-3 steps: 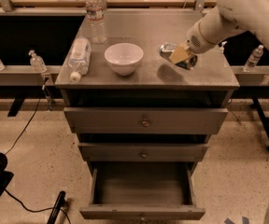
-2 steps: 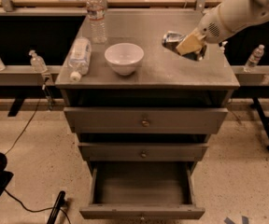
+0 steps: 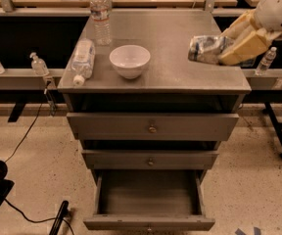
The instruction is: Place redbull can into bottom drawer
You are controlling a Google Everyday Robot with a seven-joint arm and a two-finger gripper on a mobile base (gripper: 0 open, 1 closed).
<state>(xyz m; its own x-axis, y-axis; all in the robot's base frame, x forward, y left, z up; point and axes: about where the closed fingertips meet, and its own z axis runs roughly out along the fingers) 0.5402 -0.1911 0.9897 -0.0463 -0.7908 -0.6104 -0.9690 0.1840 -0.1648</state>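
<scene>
My gripper [image 3: 229,50] is at the right of the cabinet top, shut on the redbull can [image 3: 205,49], a dented silvery-blue can held on its side above the right part of the top. The tan fingers [image 3: 244,47] clamp the can's right end. The bottom drawer [image 3: 149,199] of the grey cabinet is pulled open and looks empty, directly below and to the left of the gripper.
A white bowl [image 3: 129,60] sits mid-top. A water bottle lies on its side [image 3: 82,59] at the left edge and another stands upright [image 3: 100,14] at the back. The two upper drawers [image 3: 152,127] are closed. Small bottles [image 3: 266,61] stand on side shelves.
My gripper has lifted the can off the cabinet top and raised it up and to the right.
</scene>
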